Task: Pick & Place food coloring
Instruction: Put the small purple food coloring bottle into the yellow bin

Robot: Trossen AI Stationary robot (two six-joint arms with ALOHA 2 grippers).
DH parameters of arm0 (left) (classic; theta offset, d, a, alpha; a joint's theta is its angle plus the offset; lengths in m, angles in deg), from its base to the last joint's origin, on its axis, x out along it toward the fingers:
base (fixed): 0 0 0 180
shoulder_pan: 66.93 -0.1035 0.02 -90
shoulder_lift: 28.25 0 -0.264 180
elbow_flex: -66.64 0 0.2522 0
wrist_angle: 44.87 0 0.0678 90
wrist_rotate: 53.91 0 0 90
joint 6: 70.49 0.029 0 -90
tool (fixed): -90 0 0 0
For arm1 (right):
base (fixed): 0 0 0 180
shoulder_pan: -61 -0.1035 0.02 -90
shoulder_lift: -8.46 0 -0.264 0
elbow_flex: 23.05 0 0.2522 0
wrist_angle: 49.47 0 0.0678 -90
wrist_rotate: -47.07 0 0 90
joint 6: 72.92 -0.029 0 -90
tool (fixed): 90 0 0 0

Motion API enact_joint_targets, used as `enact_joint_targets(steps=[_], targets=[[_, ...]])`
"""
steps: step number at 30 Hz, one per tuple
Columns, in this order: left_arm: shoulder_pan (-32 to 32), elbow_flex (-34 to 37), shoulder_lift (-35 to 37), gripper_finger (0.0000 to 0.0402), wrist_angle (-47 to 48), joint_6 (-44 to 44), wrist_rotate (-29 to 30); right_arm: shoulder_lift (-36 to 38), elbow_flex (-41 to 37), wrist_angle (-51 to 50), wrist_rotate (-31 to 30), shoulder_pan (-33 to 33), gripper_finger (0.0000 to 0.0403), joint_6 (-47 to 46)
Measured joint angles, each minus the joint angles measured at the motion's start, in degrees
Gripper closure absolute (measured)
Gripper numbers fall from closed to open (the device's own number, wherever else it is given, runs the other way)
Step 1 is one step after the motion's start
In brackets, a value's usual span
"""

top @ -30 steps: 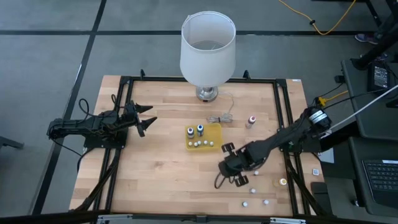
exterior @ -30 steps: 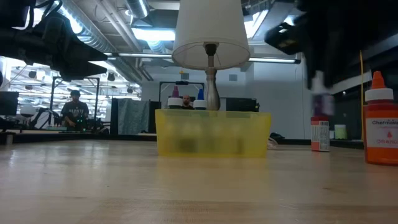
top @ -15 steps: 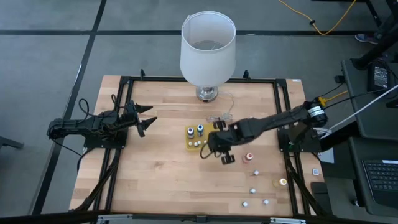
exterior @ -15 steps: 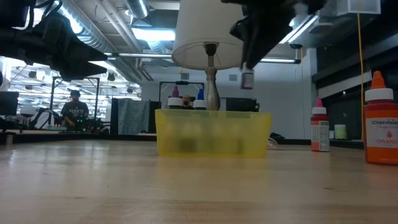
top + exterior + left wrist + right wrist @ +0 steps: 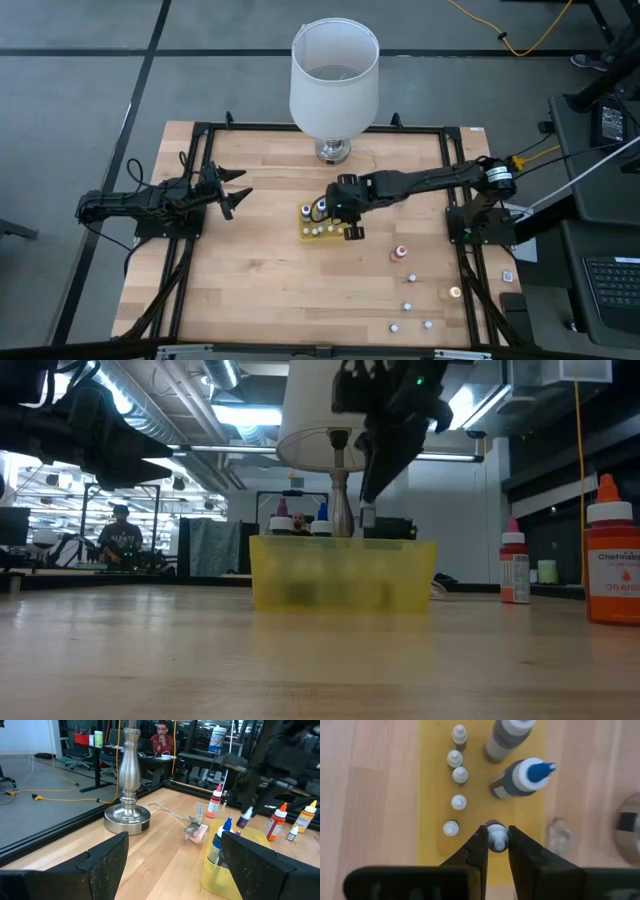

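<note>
Right gripper (image 5: 497, 839) is gripping one small bottle (image 5: 496, 834) over the yellow tray (image 5: 432, 795).
We are counting seven bottles inside it; left gripper (image 5: 232, 190) is idling, jaws spread, near the bench's left edge.

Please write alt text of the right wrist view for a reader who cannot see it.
The right gripper holds a small white-capped bottle above a yellow tray. In the tray stand five tiny white-capped bottles in a row and two bigger bottles, one blue-tipped.
</note>
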Motion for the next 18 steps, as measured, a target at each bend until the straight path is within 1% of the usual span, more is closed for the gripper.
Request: enact_joint_targets(steps=[12, 18], targets=[[0.02, 0.02, 0.00, 0.0091, 0.01, 0.01, -0.02, -7.51, -0.07, 2.53, 4.49, 0.73, 0.0342, -0.32], [0.01, 0.02, 0.00, 0.0090, 0.02, 0.00, -0.02, -9.63, -0.07, 2.89, 4.72, 0.70, 0.0338, -1.84]])
